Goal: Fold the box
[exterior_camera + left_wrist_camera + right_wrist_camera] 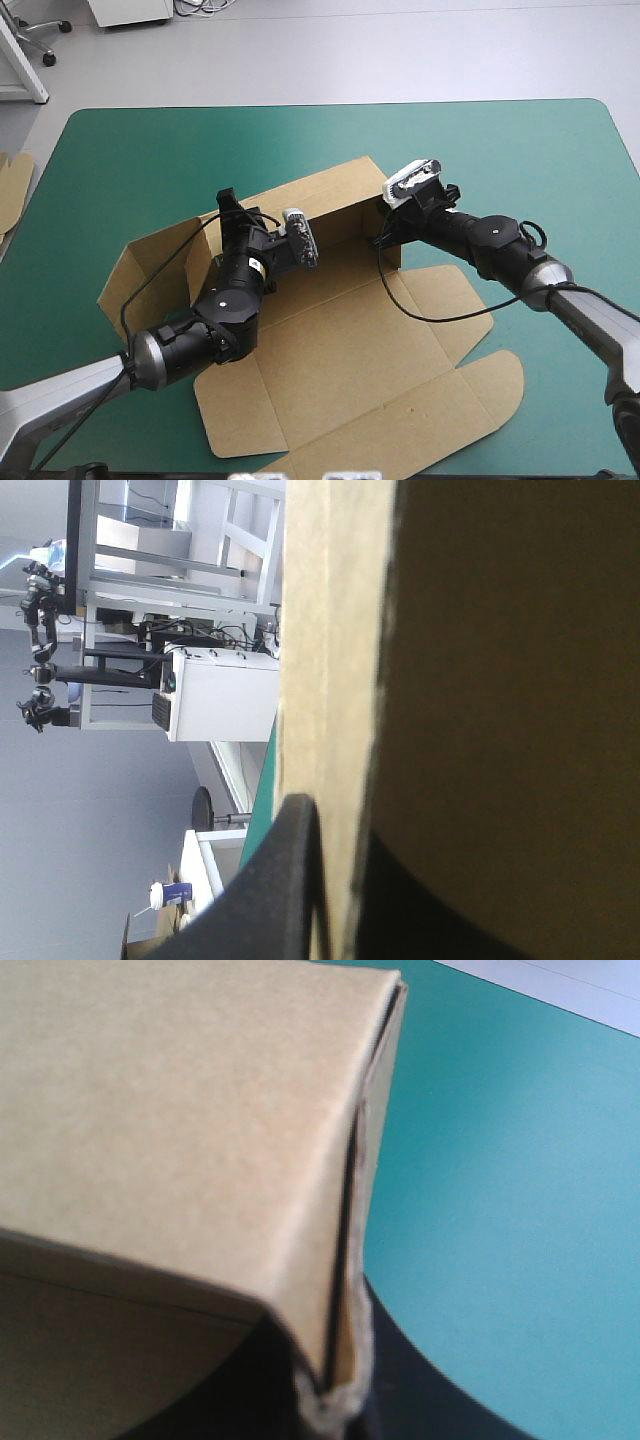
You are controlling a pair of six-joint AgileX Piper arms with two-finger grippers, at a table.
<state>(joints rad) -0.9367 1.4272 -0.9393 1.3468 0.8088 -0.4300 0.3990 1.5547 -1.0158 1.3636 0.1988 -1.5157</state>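
The brown box (350,360) lies mid-table with its back wall (330,200) and left wall (140,265) raised; its base and front flaps lie flat. My left gripper (232,212) is shut on the back wall's top edge near its left end. In the left wrist view the board edge (320,660) runs between the black fingers (285,880). My right gripper (385,228) is shut on the wall's right corner. In the right wrist view the doubled board corner (345,1290) sits pinched in that gripper (330,1370).
More brown board (12,185) shows at the table's left edge. The teal-green cover (520,160) lies bare behind and to the right of the box. The rounded lid flap (480,385) reaches toward the front right.
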